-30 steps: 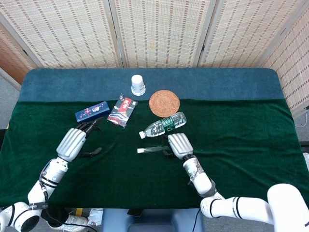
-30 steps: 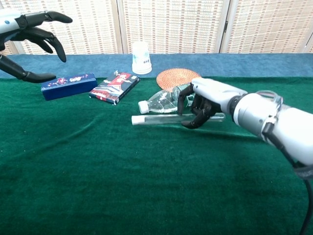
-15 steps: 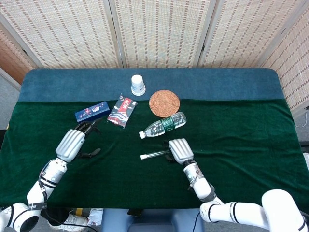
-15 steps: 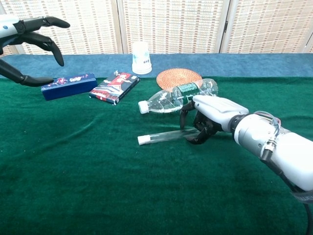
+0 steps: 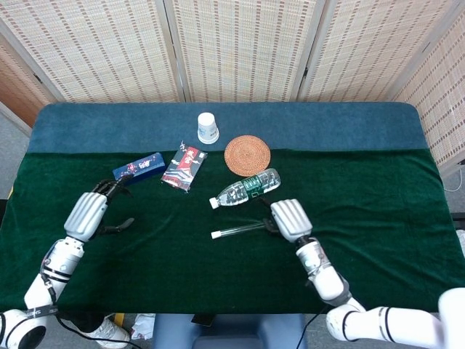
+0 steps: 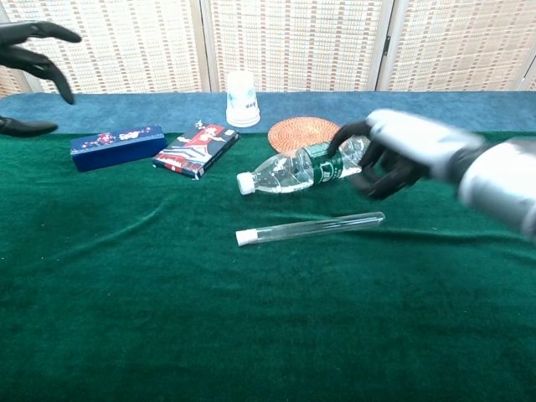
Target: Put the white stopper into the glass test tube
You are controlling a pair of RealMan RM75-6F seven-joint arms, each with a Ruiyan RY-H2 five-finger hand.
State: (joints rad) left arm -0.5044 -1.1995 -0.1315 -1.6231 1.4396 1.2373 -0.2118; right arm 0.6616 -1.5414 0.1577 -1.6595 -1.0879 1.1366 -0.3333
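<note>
Lying at frame centre, the glass test tube (image 6: 311, 226) wears its white stopper (image 6: 244, 238); my right robot hand (image 6: 394, 155) hovers above, fingers partly curled, empty; my left robot hand (image 5: 89, 213) is spread.

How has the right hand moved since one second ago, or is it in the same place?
Yes. The right hand has let go of the glass test tube and lifted away to the right; the tube now lies alone below the water bottle.

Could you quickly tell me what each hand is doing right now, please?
Left hand: open, holding nothing.
Right hand: partly open, above the test tube, not touching it.
</note>
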